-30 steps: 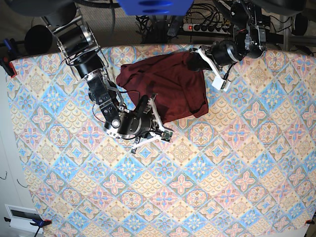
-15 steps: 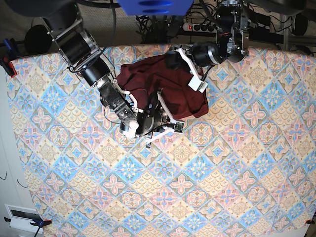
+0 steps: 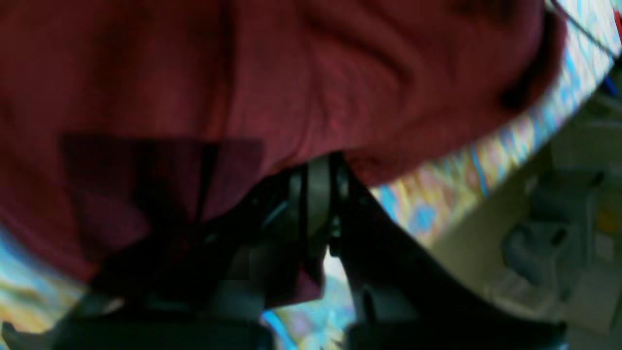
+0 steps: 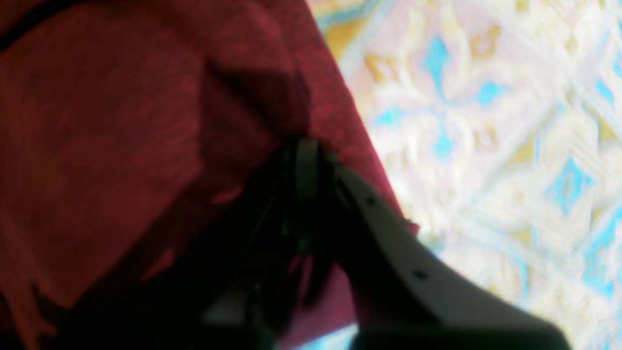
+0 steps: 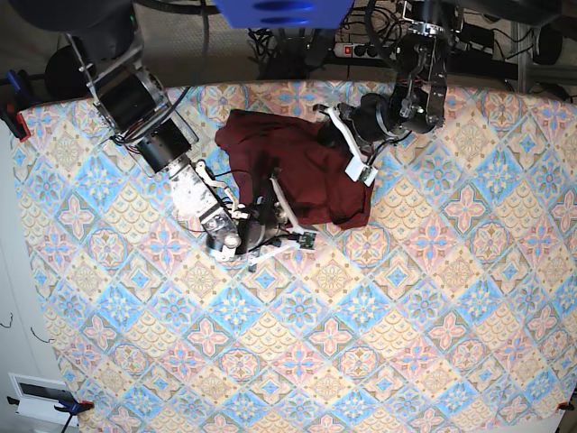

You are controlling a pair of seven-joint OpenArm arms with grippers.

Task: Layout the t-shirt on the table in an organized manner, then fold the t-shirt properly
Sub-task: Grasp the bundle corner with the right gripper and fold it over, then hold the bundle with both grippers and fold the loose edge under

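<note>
The t-shirt (image 5: 302, 167) lies in a rumpled heap near the far edge of the table (image 5: 406, 343), toward the middle of that edge; its cloth is bunched and doubled over itself, with no sleeve, collar or hem spread out flat, so I judge the task to be at its opening stage; the laying-out is not done, and none of the folding has begun.

The right gripper (image 5: 270, 212) sits at the near edge of the heap, on the left side of the base view; its jaws are closed together on a pinch of the maroon fabric, as the right wrist view shows, where the cloth gathers right at the fingertips (image 4: 303, 160) and drapes off to the side over the patterned tablecloth. The left gripper (image 5: 341, 135) is at the far right part of the heap; its jaws are likewise clamped on the t-shirt, the left wrist view showing the knit folded down around the closed tips (image 3: 318, 180) (both wrist views are blurred, so how much cloth each pinch holds I cannot tell).

What is left, by my reading: pull the two held points apart to open the garment, smooth it flat with sleeves out, then fold sleeves and body in turn.

No brand, label or print shows on the garment; no writing anywhere in the views is sharp enough to read.
</note>
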